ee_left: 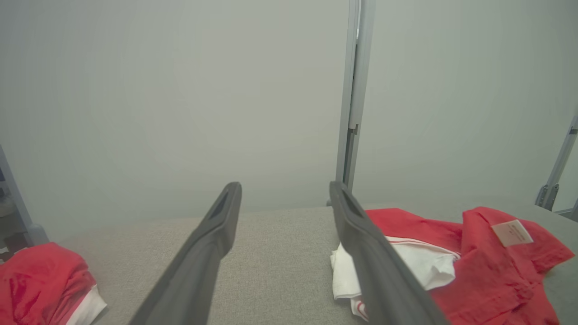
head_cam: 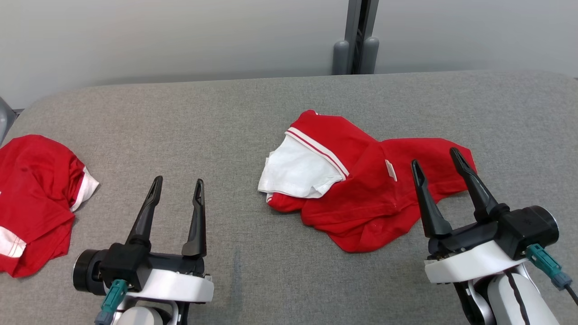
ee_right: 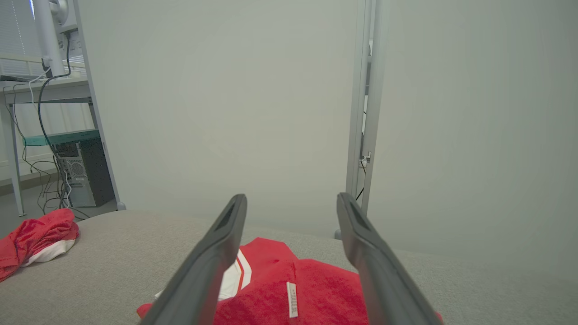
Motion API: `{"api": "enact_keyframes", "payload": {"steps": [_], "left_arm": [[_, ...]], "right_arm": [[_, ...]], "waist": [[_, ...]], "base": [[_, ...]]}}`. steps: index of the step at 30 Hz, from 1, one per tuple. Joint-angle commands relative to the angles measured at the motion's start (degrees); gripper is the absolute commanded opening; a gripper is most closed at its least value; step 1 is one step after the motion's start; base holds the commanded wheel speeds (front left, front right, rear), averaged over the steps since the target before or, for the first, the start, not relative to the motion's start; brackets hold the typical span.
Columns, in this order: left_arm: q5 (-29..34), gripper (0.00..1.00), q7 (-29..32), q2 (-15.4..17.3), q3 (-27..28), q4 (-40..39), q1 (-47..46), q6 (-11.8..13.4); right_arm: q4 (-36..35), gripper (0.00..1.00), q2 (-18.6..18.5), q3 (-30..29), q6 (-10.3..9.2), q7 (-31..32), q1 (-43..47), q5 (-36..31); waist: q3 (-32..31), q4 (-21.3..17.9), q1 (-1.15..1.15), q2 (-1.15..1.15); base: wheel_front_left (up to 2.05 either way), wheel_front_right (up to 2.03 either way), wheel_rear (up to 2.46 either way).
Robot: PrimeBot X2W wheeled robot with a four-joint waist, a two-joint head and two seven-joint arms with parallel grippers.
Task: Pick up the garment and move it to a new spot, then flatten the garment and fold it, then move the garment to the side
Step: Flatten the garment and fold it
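You are at the pick-up step: the garment (head_cam: 361, 198) lies crumpled right of the table's (head_cam: 180, 117) middle. The left gripper (head_cam: 178, 180) and right gripper (head_cam: 433, 156) are spread and empty. Next, lower the right gripper onto a fold and pinch it.

Table (head_cam: 189, 113): grey fabric top, rounded far corners. Two items lie on it. Garment (head_cam: 365, 198) sits right of centre in a crumpled red heap, white sleeve (head_cam: 295, 174) with striped trim on its left side, small white tag (head_cam: 390, 170) facing up. Other red garment (head_cam: 36, 189) is bunched at the left edge, white edge showing. The two are well apart.
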Motion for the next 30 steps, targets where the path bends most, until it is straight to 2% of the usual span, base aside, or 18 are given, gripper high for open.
{"api": "enact_keyframes", "payload": {"steps": [1, 23, 26, 30], "left_arm": [[0.3, 1.0, -0.2, 0.1, 0.2, 0.1, -0.6, -0.3], [-1.0, 1.0, -0.2, 0.1, -1.4, 1.3, -1.0, -0.3], [-1.1, 1.0, -0.2, 0.1, -2.0, 1.6, -1.2, -0.4], [-1.2, 1.0, -0.2, 0.1, -2.8, 1.6, -1.6, 0.1]], "right_arm": [[0.3, 1.0, -0.2, 0.1, -0.02, -0.1, -0.4, 0.0], [0.6, 1.0, 0.1, -0.3, -0.02, -0.1, -0.4, 0.0], [1.0, 1.0, -0.6, 1.1, -0.02, -0.1, -0.7, -0.2], [3.2, 1.0, -3.3, 7.5, -0.03, -0.1, -2.2, -0.9]], "waist": [[0.0, 0.0, 0.0, 0.0], [-0.1, -0.7, 0.0, 0.0], [0.1, -0.1, 0.0, 0.0], [0.8, 1.1, 0.0, 0.0]], "base": [[0.0, 0.0, 0.0], [0.0, 0.0, 0.0], [0.0, 0.0, 0.0], [0.0, 0.0, 0.0]]}}
